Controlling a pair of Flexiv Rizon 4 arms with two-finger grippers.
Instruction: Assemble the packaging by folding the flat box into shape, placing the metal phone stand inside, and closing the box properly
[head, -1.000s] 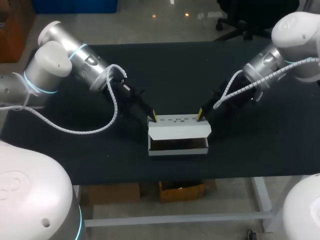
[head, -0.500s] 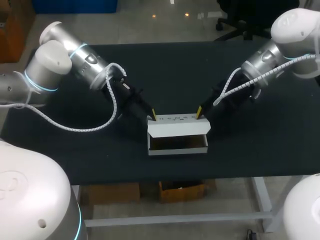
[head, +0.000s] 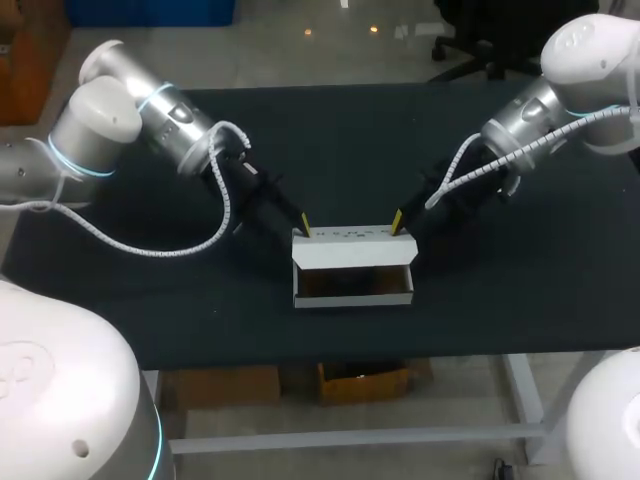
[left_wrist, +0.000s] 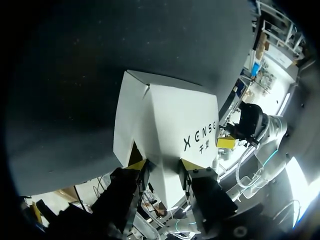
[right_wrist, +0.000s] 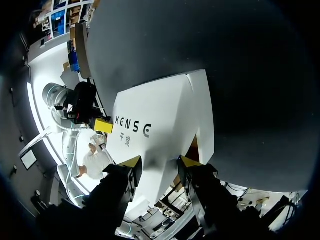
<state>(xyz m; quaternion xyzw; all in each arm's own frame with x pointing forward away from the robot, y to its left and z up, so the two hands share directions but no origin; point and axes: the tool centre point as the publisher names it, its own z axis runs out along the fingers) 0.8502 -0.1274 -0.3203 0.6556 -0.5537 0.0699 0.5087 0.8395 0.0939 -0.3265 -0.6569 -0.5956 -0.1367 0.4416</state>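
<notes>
A white cardboard box (head: 352, 255) stands folded into shape near the front middle of a black table (head: 350, 130). Its long open side faces the table's front edge, and a white flap slants partway over that opening. The inside is too dark to make out. My left claw (head: 302, 228) comes in low from the left and sits at the box's rear left top corner. My right claw (head: 397, 222) mirrors it at the rear right top corner. In each wrist view the printed white top of the box stretches out ahead of the claw. A folded edge of the box runs right up into the claw, and the other claw sits at the box's far end. I cannot tell whether either claw pinches the card or only rests against it.
</notes>
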